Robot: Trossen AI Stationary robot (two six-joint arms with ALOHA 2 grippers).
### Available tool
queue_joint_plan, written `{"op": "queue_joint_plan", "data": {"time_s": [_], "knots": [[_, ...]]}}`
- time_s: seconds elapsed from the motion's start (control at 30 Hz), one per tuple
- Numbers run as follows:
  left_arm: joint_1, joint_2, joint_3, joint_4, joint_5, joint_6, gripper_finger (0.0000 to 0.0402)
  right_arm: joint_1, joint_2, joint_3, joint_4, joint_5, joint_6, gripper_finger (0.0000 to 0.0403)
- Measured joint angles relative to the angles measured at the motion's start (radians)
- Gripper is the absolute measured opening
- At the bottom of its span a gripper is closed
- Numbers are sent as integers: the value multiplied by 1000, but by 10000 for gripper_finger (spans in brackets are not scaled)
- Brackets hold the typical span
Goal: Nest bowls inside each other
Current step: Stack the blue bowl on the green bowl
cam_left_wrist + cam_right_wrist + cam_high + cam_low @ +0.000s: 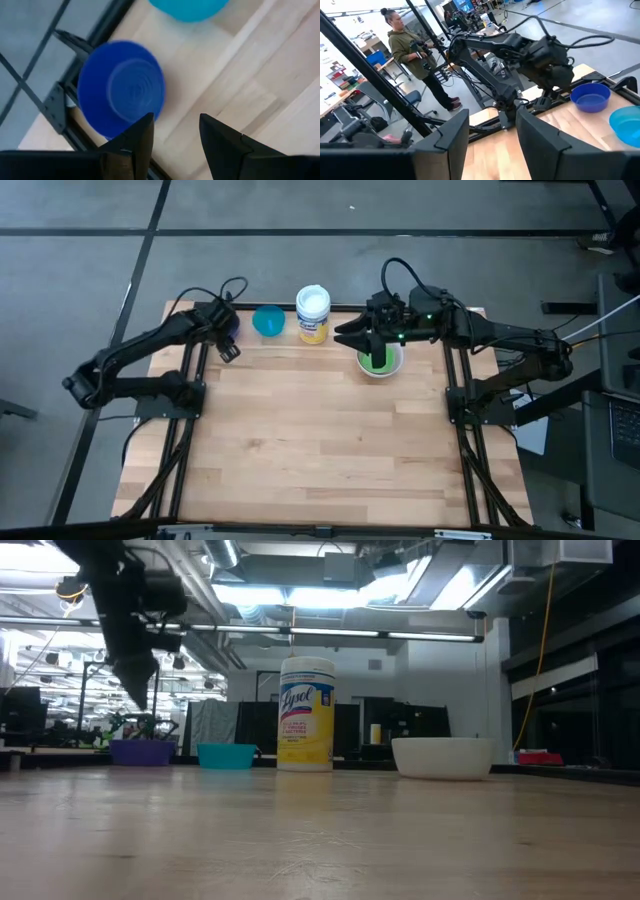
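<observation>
A dark blue bowl (122,87) stands on its base at the table's far left corner, with a teal bowl (268,321) to its right. A white bowl (392,366) at the far right holds a green bowl (376,362) inside it. My left gripper (175,135) hangs open in the air above the dark blue bowl's near side, pointing steeply down, seen in the low view as my left gripper (135,680). My right gripper (345,337) is open, high above the white bowl's far left side, pointing about level toward the table's left.
An upright yellow-labelled container with a white lid (313,313) stands between the teal bowl and the white bowl along the far edge. The black frame rails (190,380) run along both table sides. A person (412,50) stands in the room beyond the table's left.
</observation>
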Motion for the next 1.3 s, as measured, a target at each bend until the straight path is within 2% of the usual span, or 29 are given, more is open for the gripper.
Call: {"op": "queue_joint_plan", "data": {"time_s": [0.33,0.63,0.73,0.83,0.9,1.03,1.3], "knots": [[117,126,-49,112,52,109,153,3,0,0,22,3,80,171],[209,309,-49,171,167,122,149,3,1,49,17,34,77,156],[204,343,-42,173,136,144,118,-4,1,72,9,38,68,155],[190,355,-18,144,121,166,35,-6,1,77,-12,68,45,154],[166,347,16,104,94,199,12,-6,1,80,-17,82,29,149],[91,296,130,-8,4,317,5,-11,1,82,-28,83,20,130],[-124,261,515,-364,-58,614,3,-17,1,82,-163,245,21,118]]}}
